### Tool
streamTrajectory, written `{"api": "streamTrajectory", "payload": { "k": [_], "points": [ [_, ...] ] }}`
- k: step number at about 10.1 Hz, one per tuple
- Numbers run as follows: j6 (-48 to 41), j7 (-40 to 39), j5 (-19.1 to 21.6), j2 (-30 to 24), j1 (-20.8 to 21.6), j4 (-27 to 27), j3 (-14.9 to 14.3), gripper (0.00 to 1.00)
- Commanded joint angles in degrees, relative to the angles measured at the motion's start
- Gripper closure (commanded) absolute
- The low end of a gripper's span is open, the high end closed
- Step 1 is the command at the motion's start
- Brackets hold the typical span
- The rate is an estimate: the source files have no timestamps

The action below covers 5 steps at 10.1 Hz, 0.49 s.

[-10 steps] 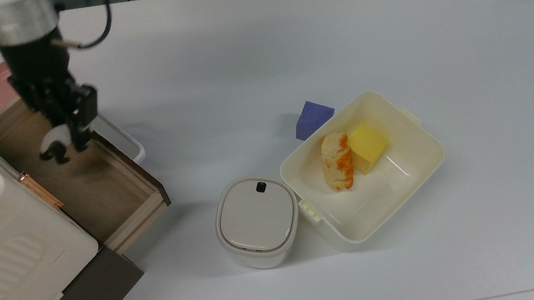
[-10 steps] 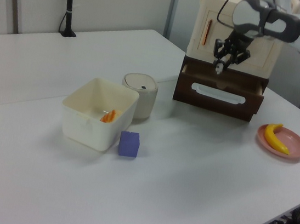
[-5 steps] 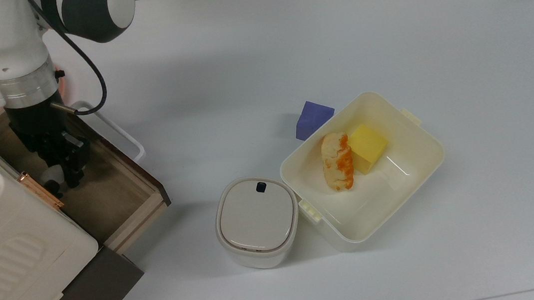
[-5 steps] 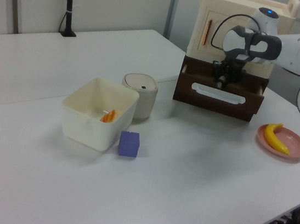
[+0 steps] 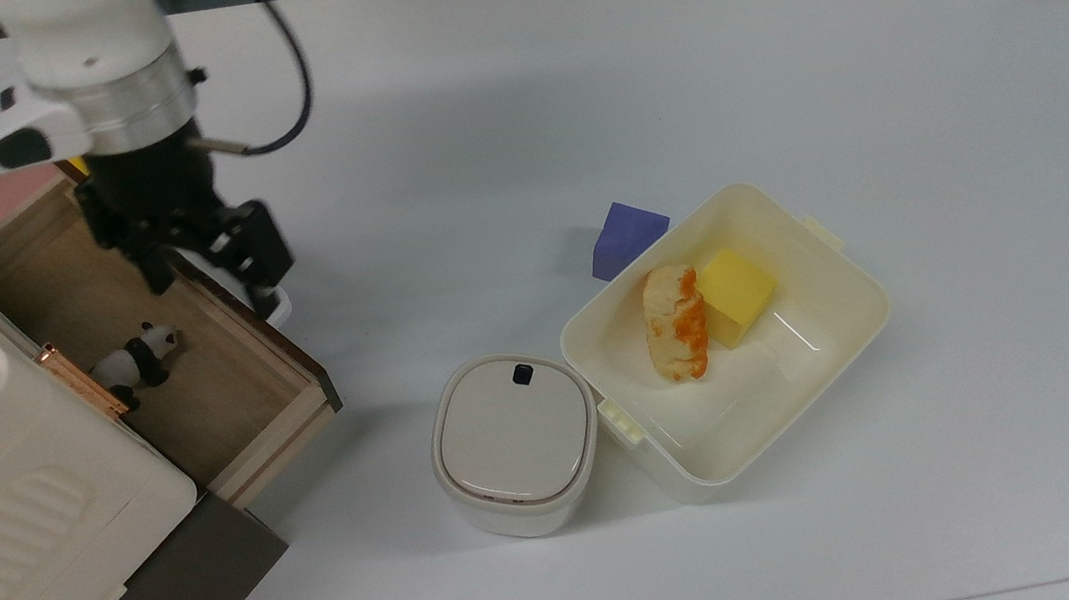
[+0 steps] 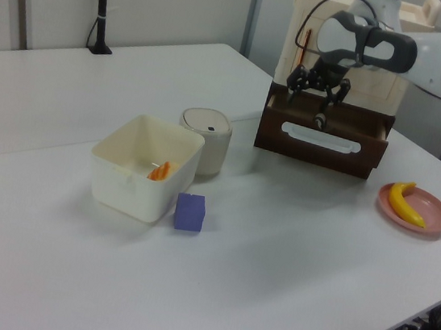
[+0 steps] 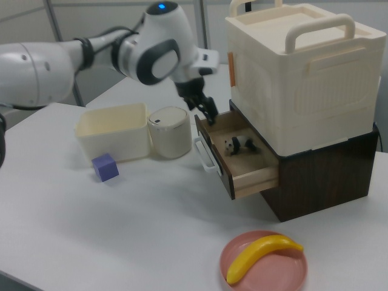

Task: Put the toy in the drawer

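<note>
- Here the panda toy (image 5: 137,359) stands on the floor of the open wooden drawer (image 5: 233,395), near the cabinet body, and nothing grips it; the right view shows it (image 7: 241,145) on all four legs about midway along the drawer (image 7: 254,176).
- The gripper (image 5: 207,273) hangs above the drawer's front edge with its fingers spread apart and empty; in the left view it (image 6: 313,96) sits over the dark front panel and its white loop handle (image 6: 320,137).
- A cream storage box with a top handle (image 7: 303,66) rests on the dark cabinet (image 7: 327,176) that houses the drawer.
- On the white table (image 5: 666,43), a cream plastic tub (image 5: 859,323) holds a yellow cube (image 5: 735,295) and an orange-and-white food piece (image 5: 676,322).
- A purple block (image 5: 625,237) lies just beside the tub's rim, and a small lidded bin (image 5: 514,443) stands against the tub's other side.
- A banana (image 7: 260,257) lies on a pink plate (image 7: 291,276) in front of the cabinet in the right view.
</note>
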Motion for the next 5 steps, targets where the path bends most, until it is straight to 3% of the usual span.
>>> {"api": "streamTrajectory", "payload": {
  "k": [1,2,4,5],
  "points": [
    [-13.72,-0.54,-0.89,-5.82,6.11,-1.21,0.21,0.00],
    [-19.77,-1.07,-1.59,-7.66,6.64,-1.38,2.99,0.00],
    [-27.88,-3.42,-10.94,-11.08,6.21,-4.43,11.24,0.00],
    [-28.00,-5.62,-11.78,-14.15,6.04,-8.20,12.24,0.00]
  ]
}}
